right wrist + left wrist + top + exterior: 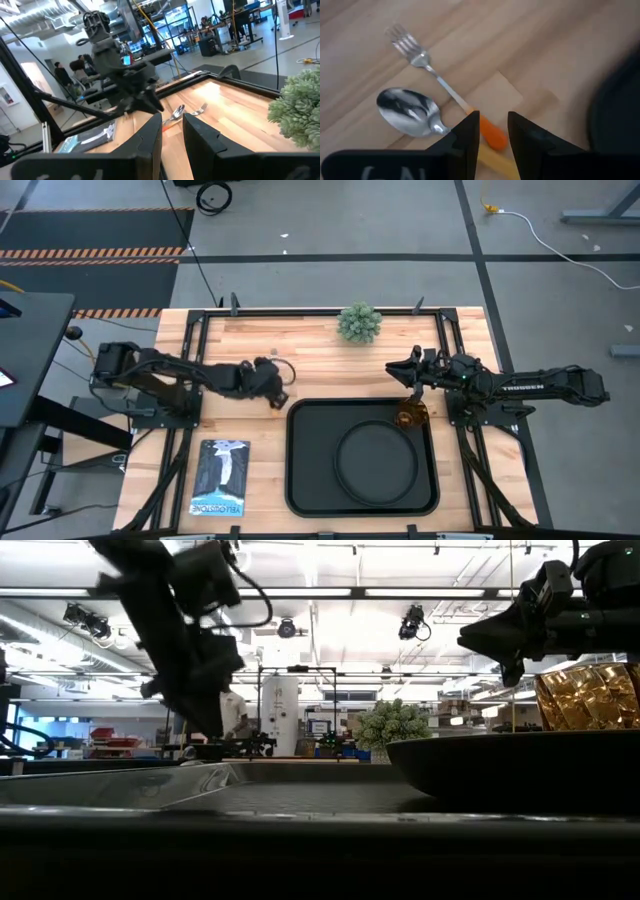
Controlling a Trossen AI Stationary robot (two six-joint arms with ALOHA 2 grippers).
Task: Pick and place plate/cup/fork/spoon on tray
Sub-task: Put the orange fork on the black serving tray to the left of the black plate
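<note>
The fork [427,65] and the spoon [409,111] lie side by side on the wooden table, left of the tray [305,470]. My left gripper [492,120] is open and low over them, one finger on either side of the fork's orange handle [491,134]. The black plate [375,460] lies in the tray. The amber cup [410,417] stands in the tray's far right corner. My right gripper [393,368] is open and empty, raised just beyond the cup and pointing toward the table's left. My left gripper comes from above, slanting down, and its fingers [470,135] lie across the fork's orange handle [491,134] near its free end. I cannot tell whether they touch it. The fork lies flat on the table.
A small green plant [359,322] stands at the table's far edge. A blue-grey packet [220,477] lies at the near left, beside the tray. My left arm [107,45] shows across the table in the right wrist view. People stand in the room beyond.
</note>
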